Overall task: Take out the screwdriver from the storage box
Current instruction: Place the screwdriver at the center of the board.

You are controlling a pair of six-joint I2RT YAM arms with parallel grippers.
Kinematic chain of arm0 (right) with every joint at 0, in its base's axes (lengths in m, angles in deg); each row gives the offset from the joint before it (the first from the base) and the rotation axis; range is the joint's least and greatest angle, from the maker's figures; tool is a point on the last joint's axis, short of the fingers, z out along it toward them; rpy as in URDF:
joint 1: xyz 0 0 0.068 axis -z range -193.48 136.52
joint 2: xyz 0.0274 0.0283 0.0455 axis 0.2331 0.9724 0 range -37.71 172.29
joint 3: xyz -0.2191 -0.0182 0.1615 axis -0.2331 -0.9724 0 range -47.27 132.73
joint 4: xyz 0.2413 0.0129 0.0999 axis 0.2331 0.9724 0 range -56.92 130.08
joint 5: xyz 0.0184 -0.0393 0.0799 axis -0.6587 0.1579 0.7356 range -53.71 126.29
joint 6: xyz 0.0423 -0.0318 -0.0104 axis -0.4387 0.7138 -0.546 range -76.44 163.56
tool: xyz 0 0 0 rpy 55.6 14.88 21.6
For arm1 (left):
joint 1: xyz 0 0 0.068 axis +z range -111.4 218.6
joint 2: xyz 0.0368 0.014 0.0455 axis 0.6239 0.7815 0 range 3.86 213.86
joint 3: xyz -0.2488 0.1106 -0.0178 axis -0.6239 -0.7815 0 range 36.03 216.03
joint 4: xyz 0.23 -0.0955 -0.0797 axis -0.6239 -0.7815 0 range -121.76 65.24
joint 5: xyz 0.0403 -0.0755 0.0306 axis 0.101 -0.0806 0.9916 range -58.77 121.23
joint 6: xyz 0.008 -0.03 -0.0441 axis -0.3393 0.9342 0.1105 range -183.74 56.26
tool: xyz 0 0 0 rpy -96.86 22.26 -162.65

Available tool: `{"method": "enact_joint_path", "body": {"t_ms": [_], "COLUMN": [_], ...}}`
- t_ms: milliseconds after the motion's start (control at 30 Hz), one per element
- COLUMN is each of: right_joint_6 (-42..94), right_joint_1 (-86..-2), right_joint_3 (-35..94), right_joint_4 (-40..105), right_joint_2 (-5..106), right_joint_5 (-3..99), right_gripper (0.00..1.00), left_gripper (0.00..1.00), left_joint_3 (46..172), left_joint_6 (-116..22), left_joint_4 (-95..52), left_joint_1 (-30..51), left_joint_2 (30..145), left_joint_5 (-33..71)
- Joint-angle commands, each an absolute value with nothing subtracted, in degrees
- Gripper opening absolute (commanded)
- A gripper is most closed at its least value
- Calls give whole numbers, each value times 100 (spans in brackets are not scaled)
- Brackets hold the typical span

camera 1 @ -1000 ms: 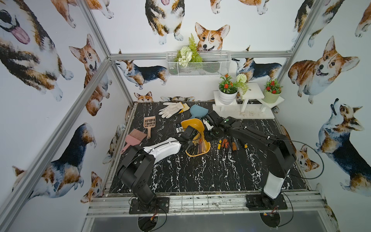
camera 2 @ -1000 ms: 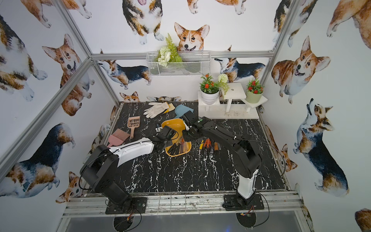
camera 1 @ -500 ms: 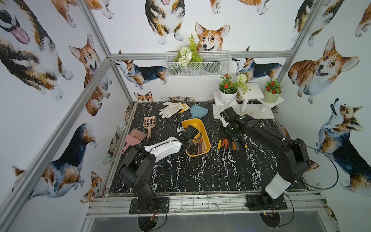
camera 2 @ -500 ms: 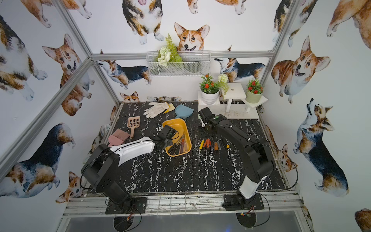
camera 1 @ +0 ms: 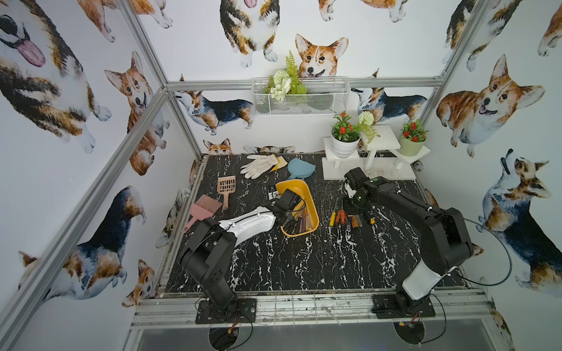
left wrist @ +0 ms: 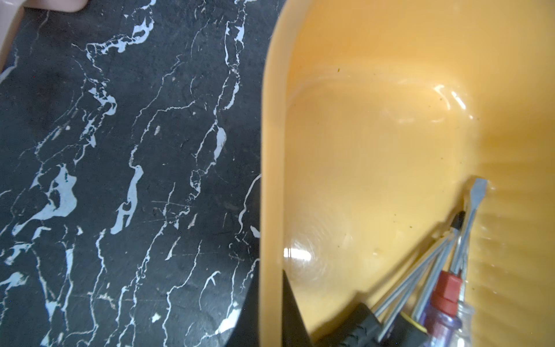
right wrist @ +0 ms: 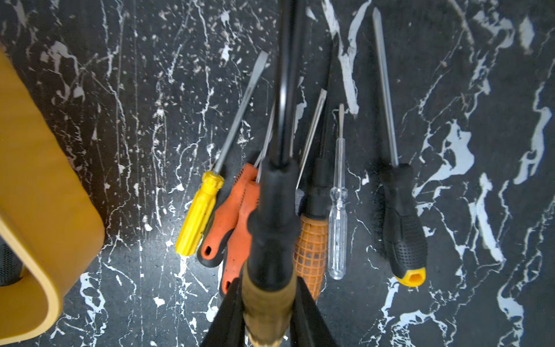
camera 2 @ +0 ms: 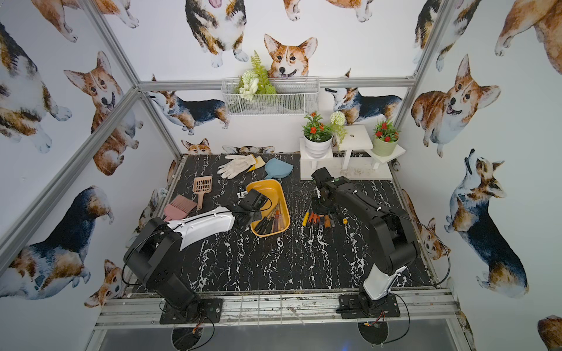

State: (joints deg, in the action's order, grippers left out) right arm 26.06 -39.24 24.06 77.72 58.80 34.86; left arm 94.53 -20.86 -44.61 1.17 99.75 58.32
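Note:
The mustard-yellow storage box (camera 1: 299, 193) (camera 2: 267, 190) lies on the black marble table with several screwdrivers (camera 1: 299, 223) (left wrist: 444, 288) at its near end. My left gripper (camera 1: 282, 217) (left wrist: 270, 288) is shut on the box's left rim (left wrist: 271, 150), one finger inside and one outside. Right of the box, my right gripper (camera 1: 359, 209) (right wrist: 267, 285) is shut on a screwdriver (right wrist: 276, 195) with a black and tan handle. It holds it just above a row of several screwdrivers (camera 1: 343, 217) (right wrist: 312, 240) on the table.
White gloves (camera 1: 258, 165), a blue dustpan (camera 1: 299, 168), a tan scoop (camera 1: 226, 187) and a pink brush (camera 1: 203, 209) lie at the back and left. A white stand (camera 1: 368, 173) with flower pots fills the back right corner. A wire basket (camera 1: 299, 103) hangs on the wall.
My right gripper has carried the screwdriver from over the box to the right, to above the row on the table. The box, tipped a second ago, lies flatter. The left gripper keeps its grip.

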Motion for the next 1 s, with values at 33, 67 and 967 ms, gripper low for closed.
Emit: {"method": "enact_joint_path", "body": {"t_ms": [33,67,967], "right_joint_6": [2633,2633,2517], "right_joint_1": [-3851,-3838,-3825], "right_joint_3": [2322,2307,2112], "right_joint_4": [7832,7829,7690], "right_joint_2": [5973,6000,6182], "right_joint_5": [3488,3497,3559], "right_gripper": [0,0,34], "left_gripper": [0,0,0], "left_joint_3": [9502,9497,9457], "left_joint_6": [-2140,-2129,-2067], "left_joint_4": [-4506,-4498,-4488], "left_joint_1": [125,125,125], "left_joint_2": [9939,9939,9939], "left_joint_5": [5988,5981,5935]}}
